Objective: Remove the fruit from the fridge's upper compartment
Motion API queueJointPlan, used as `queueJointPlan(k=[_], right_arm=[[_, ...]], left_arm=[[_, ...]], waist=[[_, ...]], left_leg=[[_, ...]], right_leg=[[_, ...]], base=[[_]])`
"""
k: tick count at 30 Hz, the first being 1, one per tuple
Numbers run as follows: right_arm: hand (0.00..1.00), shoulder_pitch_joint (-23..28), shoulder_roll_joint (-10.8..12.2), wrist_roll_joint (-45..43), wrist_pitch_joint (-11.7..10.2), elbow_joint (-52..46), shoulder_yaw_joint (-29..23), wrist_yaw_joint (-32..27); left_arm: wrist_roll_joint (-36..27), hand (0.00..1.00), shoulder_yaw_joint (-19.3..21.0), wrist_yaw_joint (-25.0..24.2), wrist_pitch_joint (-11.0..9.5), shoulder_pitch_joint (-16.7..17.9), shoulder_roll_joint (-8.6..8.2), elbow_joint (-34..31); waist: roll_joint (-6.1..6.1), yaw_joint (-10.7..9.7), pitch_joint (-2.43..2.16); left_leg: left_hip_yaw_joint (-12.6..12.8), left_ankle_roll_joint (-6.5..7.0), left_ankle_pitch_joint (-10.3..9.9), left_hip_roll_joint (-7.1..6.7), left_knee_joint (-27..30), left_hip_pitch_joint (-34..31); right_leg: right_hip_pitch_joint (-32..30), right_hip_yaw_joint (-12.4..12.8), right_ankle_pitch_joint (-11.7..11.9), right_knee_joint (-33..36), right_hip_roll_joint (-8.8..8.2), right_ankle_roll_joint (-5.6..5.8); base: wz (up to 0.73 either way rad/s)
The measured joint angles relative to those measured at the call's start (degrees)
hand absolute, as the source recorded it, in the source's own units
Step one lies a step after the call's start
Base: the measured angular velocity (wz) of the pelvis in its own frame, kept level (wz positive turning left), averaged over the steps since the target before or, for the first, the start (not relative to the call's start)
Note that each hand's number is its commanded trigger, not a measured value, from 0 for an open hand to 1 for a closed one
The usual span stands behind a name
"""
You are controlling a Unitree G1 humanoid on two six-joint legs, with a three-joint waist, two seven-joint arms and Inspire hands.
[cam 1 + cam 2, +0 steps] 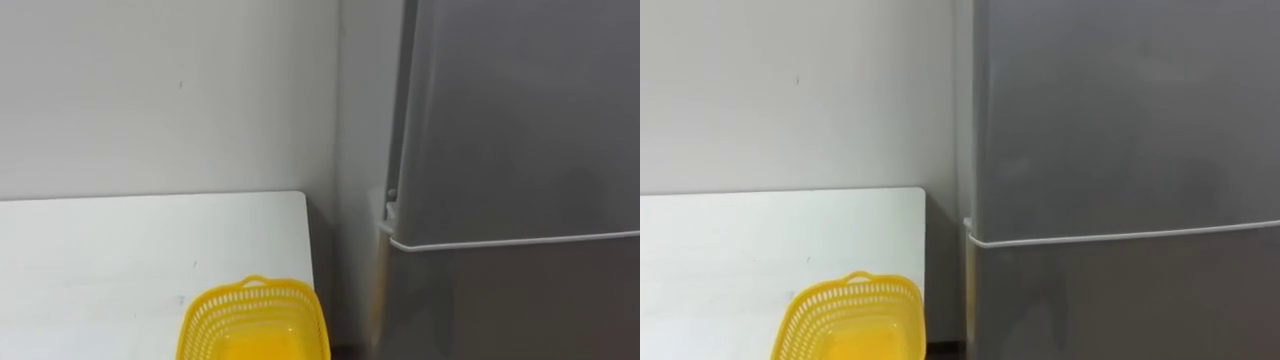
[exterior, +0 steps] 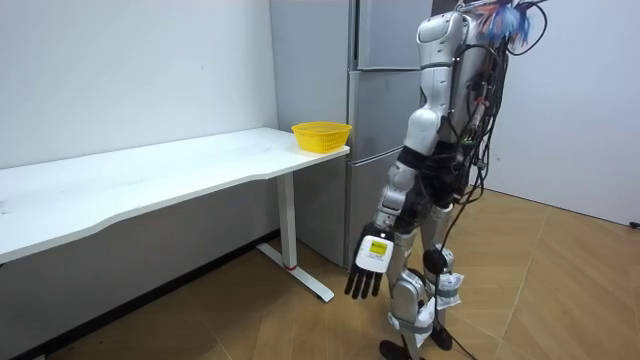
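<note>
Plainly, whatever is to be fetched sits out of sight: the upper fridge door (image 1: 520,110) fills the upper right of the left eye view and is shut flush. A pale seam separates it from the lower door (image 1: 520,305) beneath. What lies inside cannot be told, so its weight and fragility are open questions; a chilled item may well be slick with condensation and would want a full wrap of the fingers rather than a pinch.

The door comes first. It looks like a rigid, smooth grey panel with no handle in view, and it probably resists at its seal before swinging freely. A small white bracket (image 1: 388,200) at the left end of the seam looks like a hinge, so the free edge is likely at the right, beyond the frame. That edge would be the place to hook the fingers.

At the lower left of the eye views a white tabletop (image 1: 130,260) carries an empty yellow basket (image 1: 250,293) at its end, near the fridge.

In the room view the robot stands upright facing the fridge, and its left hand (image 2: 368,268) hangs low beside its leg. Its fingers are straight and relaxed, pointing to the floor, holding and touching nothing.
</note>
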Motion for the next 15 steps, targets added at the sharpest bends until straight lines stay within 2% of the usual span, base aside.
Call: queueJointPlan(k=[1,3,6,8,11,15], right_arm=[[0.00,0.02,-0.06,0.00,0.03,0.00,0.00,0.08],[0.00,-0.07,-0.43,-0.07,0.73,-0.38,-0.01,0.50],[0.00,-0.01,-0.50,-0.72,1.34,-0.97,-1.74,0.61],[0.00,-0.08,-0.71,-2.01,1.93,-1.19,-2.11,0.64],[0.00,-0.08,-0.89,-6.32,2.00,-1.90,-2.11,0.51],[0.00,0.01,-1.26,-9.40,2.37,-2.93,-2.07,0.53]], left_arm=[[-2.76,0.00,0.52,0.29,-0.39,-0.05,0.00,-0.01],[-13.86,0.00,3.31,1.47,-1.00,-0.44,0.02,-0.54],[-21.36,0.00,6.24,2.84,-1.57,-0.84,0.02,-2.26],[-28.29,0.00,6.93,3.86,-3.32,-0.64,0.12,-4.74],[-32.09,0.00,7.36,5.99,-4.56,-0.74,0.15,-9.74],[-37.14,0.00,7.44,12.00,-6.46,-2.20,0.79,-22.86]], waist=[[0.05,0.17,0.01],[0.19,0.59,0.01],[0.40,1.50,-0.07],[0.63,1.88,-0.16],[1.07,1.98,-0.34],[1.33,3.21,-0.33]], left_leg=[[0.00,0.00,0.00,-0.01,-0.02,0.20],[-0.18,0.04,-0.03,-0.09,-0.05,0.24],[-0.36,0.10,-0.07,-0.12,-0.16,0.18],[-0.51,0.14,-0.09,-0.13,-0.07,-0.10],[-1.07,0.18,-0.12,-0.22,0.21,-0.48],[-1.37,0.18,-0.11,-0.25,0.33,-0.58]], right_leg=[[0.03,0.00,-0.03,0.00,-0.02,0.00],[0.03,-0.05,-0.18,0.10,-0.13,0.07],[-0.01,-0.23,-0.19,0.28,-0.17,0.07],[-0.09,-0.54,-0.20,0.37,-0.25,0.07],[-0.09,-0.73,-0.18,0.38,-0.22,0.09],[-0.35,-0.95,-0.23,1.09,-0.27,0.05]], base=[[0.00],[0.00],[0.02],[0.07],[0.08],[0.02]])
